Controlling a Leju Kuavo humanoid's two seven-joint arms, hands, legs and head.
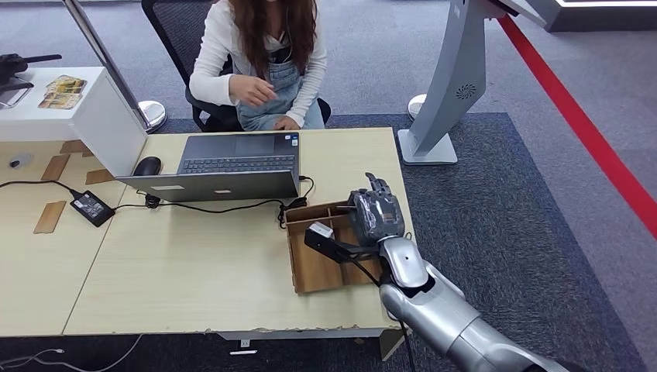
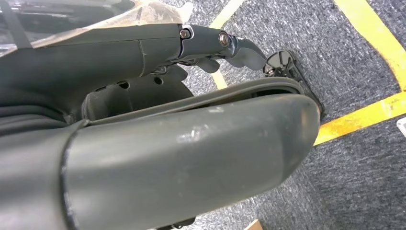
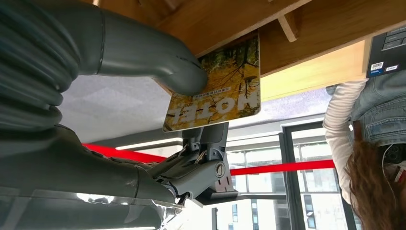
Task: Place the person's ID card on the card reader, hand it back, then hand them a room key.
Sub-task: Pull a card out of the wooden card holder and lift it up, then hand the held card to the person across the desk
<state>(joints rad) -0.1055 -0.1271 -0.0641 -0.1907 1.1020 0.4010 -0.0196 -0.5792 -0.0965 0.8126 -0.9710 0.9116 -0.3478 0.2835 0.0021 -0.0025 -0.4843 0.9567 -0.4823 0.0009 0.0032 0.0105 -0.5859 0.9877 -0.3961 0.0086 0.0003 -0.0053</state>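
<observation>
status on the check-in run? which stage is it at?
Key stage. The right hand, over the wooden divided tray, pinches a yellow card printed HOTEL. No ID card is visible, so that part looks done, unconfirmed. Left: passing it to the seated person.

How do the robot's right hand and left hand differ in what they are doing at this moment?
The right hand is raised over the wooden tray on the table, while the left hand hangs over the grey carpet floor. The right hand holds a card printed HOTEL between thumb and fingers; the left hand holds nothing, with fingers extended. Both are dark grey.
</observation>
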